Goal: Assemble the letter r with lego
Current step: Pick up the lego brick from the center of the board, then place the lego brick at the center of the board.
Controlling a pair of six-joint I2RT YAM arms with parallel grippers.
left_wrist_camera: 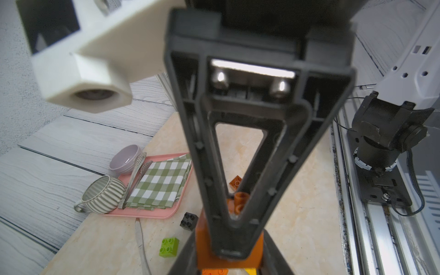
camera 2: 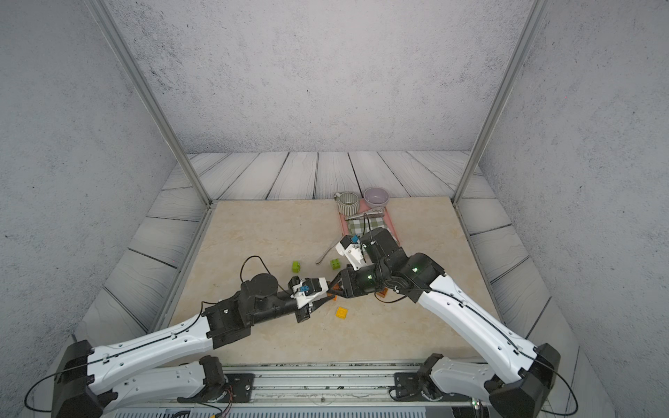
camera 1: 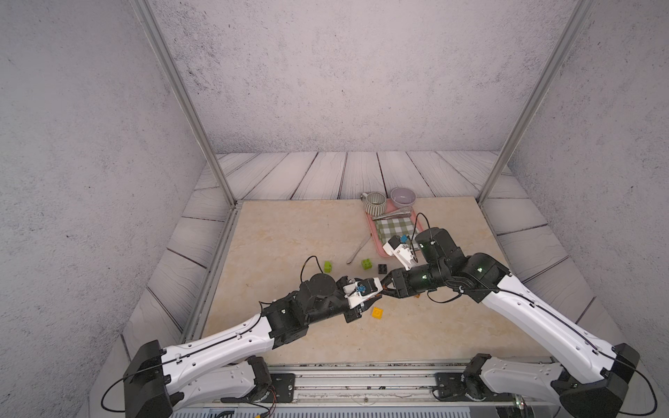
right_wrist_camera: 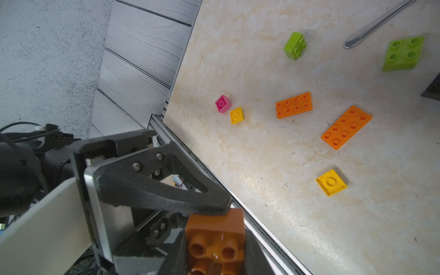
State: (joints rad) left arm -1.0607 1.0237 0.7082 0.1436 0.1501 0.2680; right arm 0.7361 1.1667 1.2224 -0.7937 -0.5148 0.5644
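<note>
- Clenching brown brick (right_wrist_camera: pixel 215 235) with right hand (camera 1: pixel 384 287) over surface (camera 1: pixel 289 235) centre; barely visible in both top views.
- Gripping it with left hand (camera 1: pixel 376 295) too (right_wrist_camera: pixel 166 192).
- At 6 o'clock, yellow brick (camera 1: pixel 377 312).

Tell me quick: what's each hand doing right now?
Left hand: closed on the brown brick.
Right hand: closed on the same brown brick.

I noted white arm shells (camera 1: pixel 217 347), black joint housings (camera 1: pixel 318 286), thin black cables (camera 1: pixel 311 257) in loops, green status lights (camera 1: pixel 479 269) glowing, white wrist-camera mounts (camera 1: pixel 398 249), black ribbed triangular fingers (right_wrist_camera: pixel 166 192), silver screws (right_wrist_camera: pixel 136 166).
</note>
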